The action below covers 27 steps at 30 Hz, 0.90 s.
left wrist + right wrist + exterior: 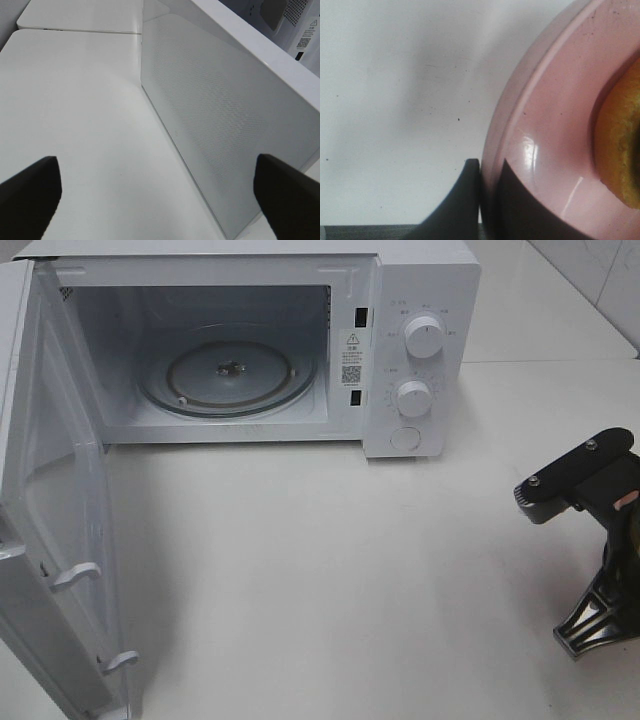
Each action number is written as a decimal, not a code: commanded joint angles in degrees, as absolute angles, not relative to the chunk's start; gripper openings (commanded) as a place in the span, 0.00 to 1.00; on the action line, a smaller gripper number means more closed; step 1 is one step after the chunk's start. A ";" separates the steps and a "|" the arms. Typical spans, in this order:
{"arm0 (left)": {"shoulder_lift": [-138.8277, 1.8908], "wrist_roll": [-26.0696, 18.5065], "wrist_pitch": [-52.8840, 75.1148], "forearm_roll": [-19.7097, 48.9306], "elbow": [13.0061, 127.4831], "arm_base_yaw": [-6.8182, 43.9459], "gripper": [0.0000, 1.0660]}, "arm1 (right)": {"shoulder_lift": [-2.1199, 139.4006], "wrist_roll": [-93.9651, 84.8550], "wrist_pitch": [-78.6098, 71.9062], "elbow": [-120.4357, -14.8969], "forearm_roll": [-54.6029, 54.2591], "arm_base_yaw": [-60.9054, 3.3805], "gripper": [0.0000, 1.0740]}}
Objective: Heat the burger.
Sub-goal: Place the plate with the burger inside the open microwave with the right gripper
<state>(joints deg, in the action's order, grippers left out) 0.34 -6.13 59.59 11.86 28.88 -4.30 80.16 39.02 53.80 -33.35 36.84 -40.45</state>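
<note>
In the right wrist view the burger (620, 150) shows only as an orange-brown bun edge, lying on a pink plate (555, 125). My right gripper (489, 166) is shut on the plate's rim, one dark finger outside it and one inside. From the high camera only the right arm (590, 490) shows, at the table's right edge; plate and burger are out of that view. My left gripper (155, 170) stands open with nothing between its fingers, beside the outer face of the microwave door (215, 115).
The white microwave (420, 300) stands at the back with its door (60, 520) swung wide to the left. Its glass turntable (230, 375) is bare. Two knobs (424, 337) sit on the right panel. White tabletop (330, 560) lies in front.
</note>
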 commanded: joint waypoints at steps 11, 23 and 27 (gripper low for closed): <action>1.49 -6.36 59.24 11.97 28.88 -3.95 0.94 | 77.92 36.27 58.79 -33.29 39.99 -50.88 0.00; 1.49 -6.36 59.24 11.97 28.88 -3.95 0.94 | 77.92 33.23 58.38 -33.29 39.99 -61.48 0.00; 1.49 -6.36 59.24 11.97 28.88 -3.95 0.94 | 77.92 32.03 58.33 -33.29 39.99 -63.54 0.00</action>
<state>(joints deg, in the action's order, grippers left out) 0.34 -6.13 59.59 11.86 28.88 -4.30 78.55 32.77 56.32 -33.35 36.73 -63.37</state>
